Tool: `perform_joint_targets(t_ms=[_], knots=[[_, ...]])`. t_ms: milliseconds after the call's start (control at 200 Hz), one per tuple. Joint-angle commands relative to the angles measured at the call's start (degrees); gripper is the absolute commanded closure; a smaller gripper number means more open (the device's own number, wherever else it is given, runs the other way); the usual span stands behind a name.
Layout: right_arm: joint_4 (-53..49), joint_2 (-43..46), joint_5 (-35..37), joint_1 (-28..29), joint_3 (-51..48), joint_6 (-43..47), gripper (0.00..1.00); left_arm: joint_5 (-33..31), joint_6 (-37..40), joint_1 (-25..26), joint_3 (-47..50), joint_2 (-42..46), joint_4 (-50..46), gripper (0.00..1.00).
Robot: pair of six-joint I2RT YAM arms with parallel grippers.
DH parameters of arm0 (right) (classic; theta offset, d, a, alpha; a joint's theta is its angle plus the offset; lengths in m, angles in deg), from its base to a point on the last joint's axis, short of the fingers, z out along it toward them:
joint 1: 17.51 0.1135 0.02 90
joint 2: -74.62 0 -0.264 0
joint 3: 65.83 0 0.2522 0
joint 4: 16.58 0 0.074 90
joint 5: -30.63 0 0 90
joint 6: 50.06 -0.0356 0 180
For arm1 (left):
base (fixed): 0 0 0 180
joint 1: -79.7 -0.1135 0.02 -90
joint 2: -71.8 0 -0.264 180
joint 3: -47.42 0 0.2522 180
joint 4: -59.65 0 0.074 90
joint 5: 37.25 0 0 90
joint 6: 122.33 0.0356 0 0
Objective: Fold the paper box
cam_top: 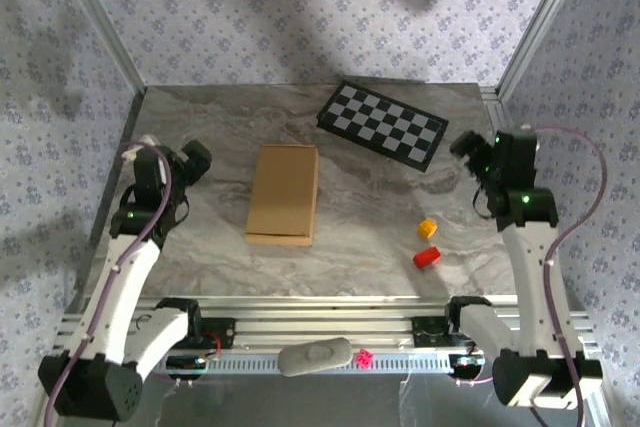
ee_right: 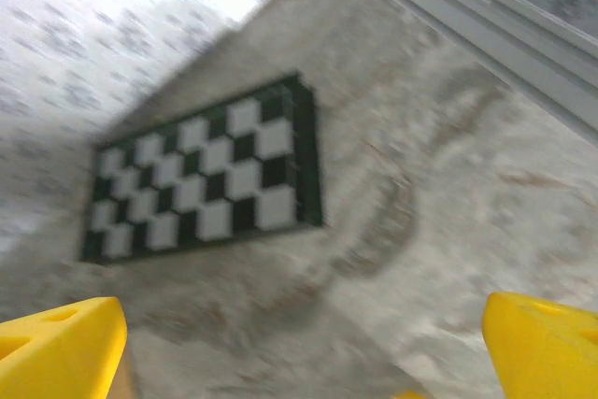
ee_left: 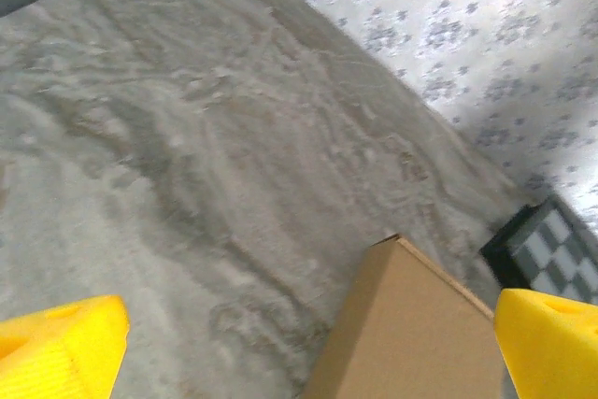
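The yellow fingertips [ee_left: 56, 348] of the left jaws sit at the lower corners of the left wrist view, wide apart and empty, with a corner of the paper box [ee_left: 411, 334] on the table [ee_left: 187, 137] at lower centre between them. The right jaws are likewise spread wide and empty, fingertips [ee_right: 56, 348] at the lower corners of the right wrist view, the checkered board [ee_right: 206, 175] at centre left. In the top view the paper box [cam_top: 283, 194] lies flat at the centre of the table, the checkered board to its upper right and an orange block [cam_top: 428, 228] and a red block [cam_top: 427, 257] to its lower right.
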Motion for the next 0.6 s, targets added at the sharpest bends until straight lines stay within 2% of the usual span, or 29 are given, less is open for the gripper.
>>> perform_joint_targets(t_ms=[0, 95, 205, 305, 375, 475, 595], knots=[[-0.14, 4.9, 8.03, -0.17, -9.88, 3.66, 0.0, -17.73, 1.83, 3.58, 2.96, 3.66, -8.25, 0.0], [13.12, 13.45, 15.16, 1.47, -23.92, 6.03, 0.0, -21.11, 4.13, 3.81, 7.99, 7.93, -9.74, 0.0], [26.82, 19.87, 23.61, 4.75, -37.3, 13.56, 0.0, -24.3, 8.82, 3.81, 17.72, 14.31, -3.39, 0.0], [30.4, 18.29, 23.66, 6.17, -42.33, 22.3, 0.0, -24.22, 16.35, 3.81, 23.54, 18.38, 1.56, 0.0], [33.03, 16.39, 20.0, 6.26, -44.35, 25.79, 0.0, -23.29, 21.63, 3.72, 26.56, 19.74, 5.99, 0.0], [40.61, 15.2, 14.94, 6.6, -47.2, 27.79, 0.0, -16.4, 31.22, 2.68, 32.25, 19.97, 16.37, 0.0], [46.07, 9.21, 15.7, 6.71, -46.62, 27.89, 0.0, -11.67, 32.14, -0.95, 37.96, 18.63, 25.77, 0.0]])
